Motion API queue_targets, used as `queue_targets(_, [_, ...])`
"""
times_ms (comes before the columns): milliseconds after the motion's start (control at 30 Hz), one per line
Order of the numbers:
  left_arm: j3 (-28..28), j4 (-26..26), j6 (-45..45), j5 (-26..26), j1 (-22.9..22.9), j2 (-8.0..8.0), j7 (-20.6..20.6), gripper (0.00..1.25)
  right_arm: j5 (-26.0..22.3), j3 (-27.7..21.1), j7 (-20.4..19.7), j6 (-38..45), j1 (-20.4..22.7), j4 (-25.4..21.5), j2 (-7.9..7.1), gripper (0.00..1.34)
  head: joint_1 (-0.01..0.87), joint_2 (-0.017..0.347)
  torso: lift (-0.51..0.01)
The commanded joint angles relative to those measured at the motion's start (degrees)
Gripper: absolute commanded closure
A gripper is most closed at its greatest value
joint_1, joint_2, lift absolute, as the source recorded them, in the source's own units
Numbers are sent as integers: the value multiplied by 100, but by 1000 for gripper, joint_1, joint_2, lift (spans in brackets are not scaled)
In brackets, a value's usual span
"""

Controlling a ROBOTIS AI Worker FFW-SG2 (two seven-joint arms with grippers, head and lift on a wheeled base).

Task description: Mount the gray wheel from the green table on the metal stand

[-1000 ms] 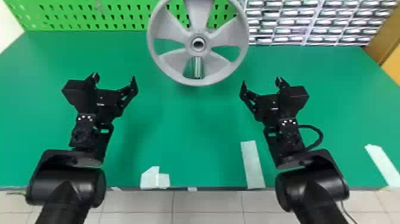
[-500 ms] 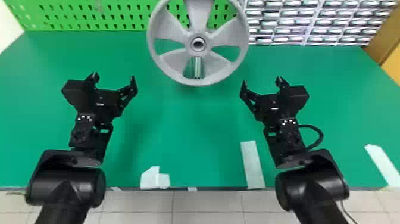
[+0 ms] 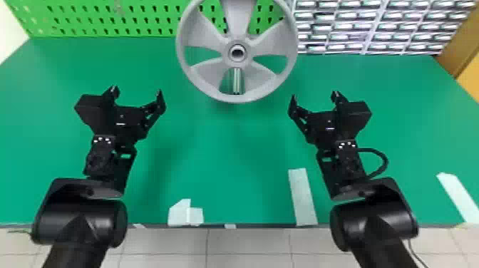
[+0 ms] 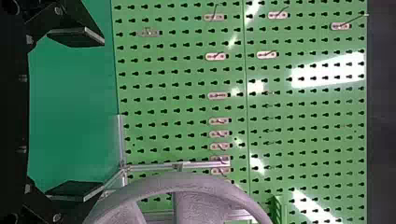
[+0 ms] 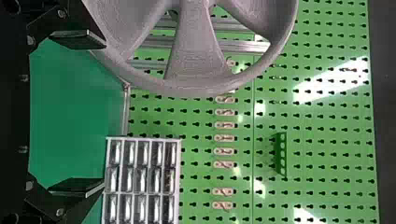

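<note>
You've got the L tool (image 3: 137,92) over the green bench (image 3: 231,142), set wide, w/ its black flat fingers (image 4: 77,37) well apart & nothing btwn them. Your R tool (image 3: 314,97) is also wide, its own black fingers (image 5: 77,39) spread & holding nothing. Both point away from you, and you see the gap btwn each pair in the wrist views too.

The gray five-spoke wheel (image 3: 237,63) is upright on the metal stand (image 3: 236,81), raised off the bench: fwd & R of your L tool, fwd & L of your R tool, touching neither. You can see the stand's silver post thru a gap in the wheel, just under the hub.

Past the L tool you have a bright green perforated board (image 3: 149,10), w/ small pinkish hook plates (image 4: 217,95) on it; past the R tool, a rack of small clear-front drawers (image 3: 360,26). On your side of the R tool a pale tape strip (image 3: 303,197) runs to the bench edge, & a 2nd pale strip (image 3: 458,197) lies well off to that tool's R. Nearer you than the L tool, & to its R, is a whitish tape patch (image 3: 185,214). A black cable loop (image 3: 386,162) bulges out behind the R tool.
</note>
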Motion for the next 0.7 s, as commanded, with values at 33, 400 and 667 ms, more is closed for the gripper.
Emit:
queue_targets(33, [-1, 0, 0, -1, 7, 0, 5, 190, 0, 9, 0, -1, 7, -2, 0, 242, 867, 52, -100])
queue_targets(400, [17, 0, 0, -1, 15, 0, 5, 190, 0, 18, 0, -1, 15, -2, -18, 242, 867, 52, -100])
queue_targets(667, [17, -9, 0, -1, 24, 0, -4, 190, 0, 18, 0, -1, 24, -2, -26, 242, 867, 52, -100])
